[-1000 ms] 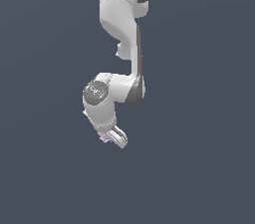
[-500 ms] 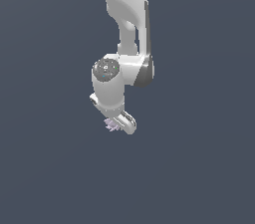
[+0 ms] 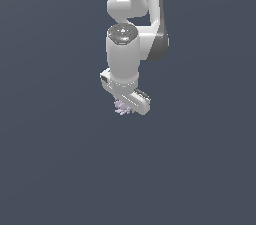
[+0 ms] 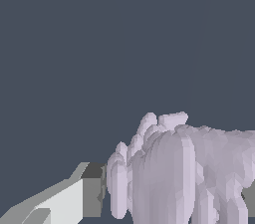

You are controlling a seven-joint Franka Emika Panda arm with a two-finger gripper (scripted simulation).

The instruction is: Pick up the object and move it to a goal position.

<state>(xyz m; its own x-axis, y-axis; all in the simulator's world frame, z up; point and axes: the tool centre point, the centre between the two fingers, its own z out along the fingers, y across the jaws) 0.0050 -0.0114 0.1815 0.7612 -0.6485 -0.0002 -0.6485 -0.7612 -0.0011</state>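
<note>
The object [image 3: 121,108] is a tiny pale lilac-grey jagged lump held under the white arm's hand in the exterior view. My gripper [image 3: 126,107] is shut on it, with only the lump's ragged edge sticking out toward the exterior view's left. In the wrist view the object [image 4: 179,173] fills the area near the camera as a ridged lilac mass, and one white and grey finger [image 4: 74,195] presses against its side. The other finger is partly hidden behind the lump.
The white arm [image 3: 134,29] comes down from the top of the exterior view. Everything around it is a flat dark grey-blue ground [image 3: 50,159] with no other object or edge in view.
The arm has swung toward the exterior view's right and risen a little, carrying the lump along in the shut gripper. The wrist has turned, so the hand now points more straight down.
</note>
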